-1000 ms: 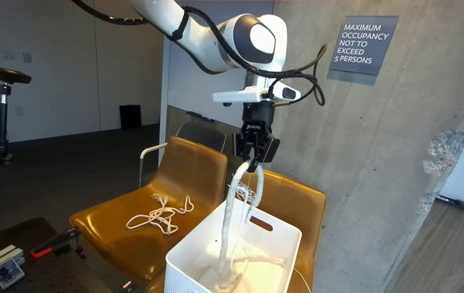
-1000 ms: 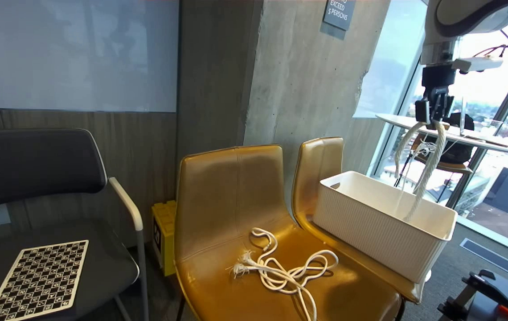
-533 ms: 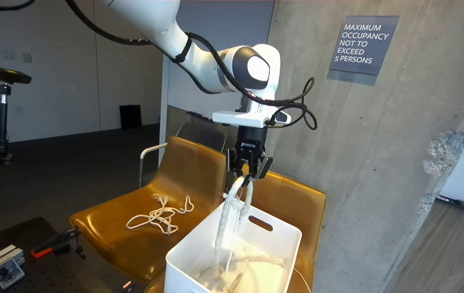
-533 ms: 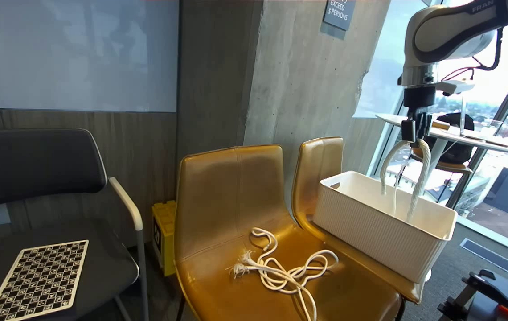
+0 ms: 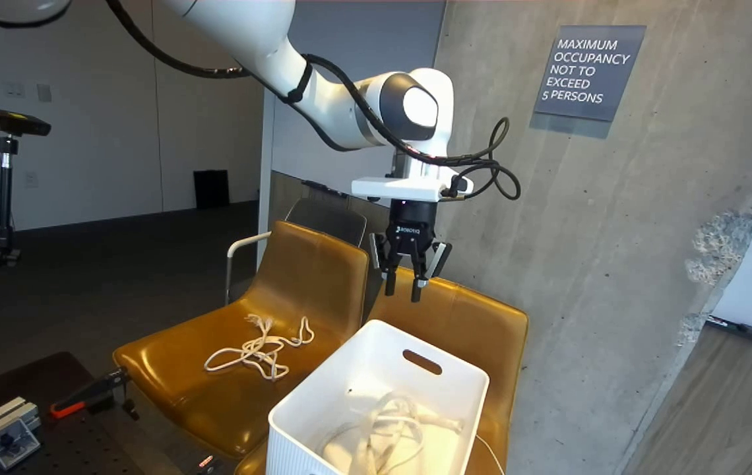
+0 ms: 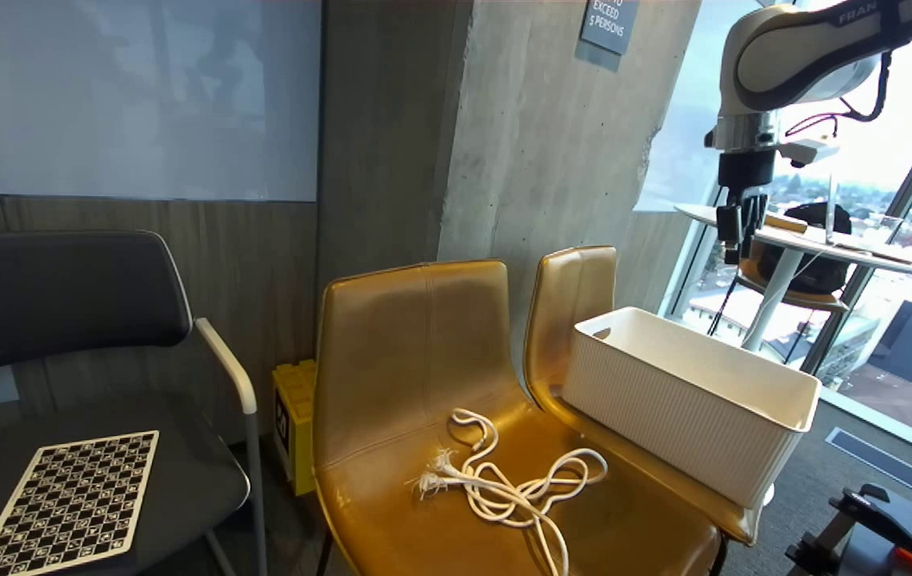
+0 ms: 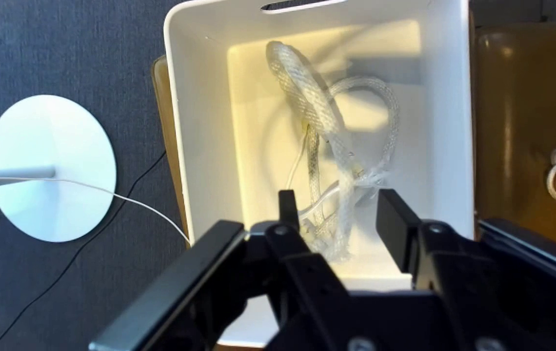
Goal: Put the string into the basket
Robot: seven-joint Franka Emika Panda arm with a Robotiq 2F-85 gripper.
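Parted, with nothing in its grip, the hand [image 5: 403, 292] hangs above the white basket [image 6: 664, 416], touching nothing in both exterior views. The thick string [image 7: 307, 95] is down inside the basket, within its walls as far as the wrist view shows, though partly blurred and partly behind the hand. A looped cord [image 7: 394, 117] lies with it; whether the two are one piece I cannot tell. Judging by that, one placing looks finished — no part of the thick string shows over the rim. What may be left is another white cord [image 6: 516, 498], loosely tangled on the seat of the tan chair [image 6: 416, 360] beside the basket, well apart from the hand. If the task means only the one string, backing away is all that remains — if it means this cord too, a second pick-up is still to come.
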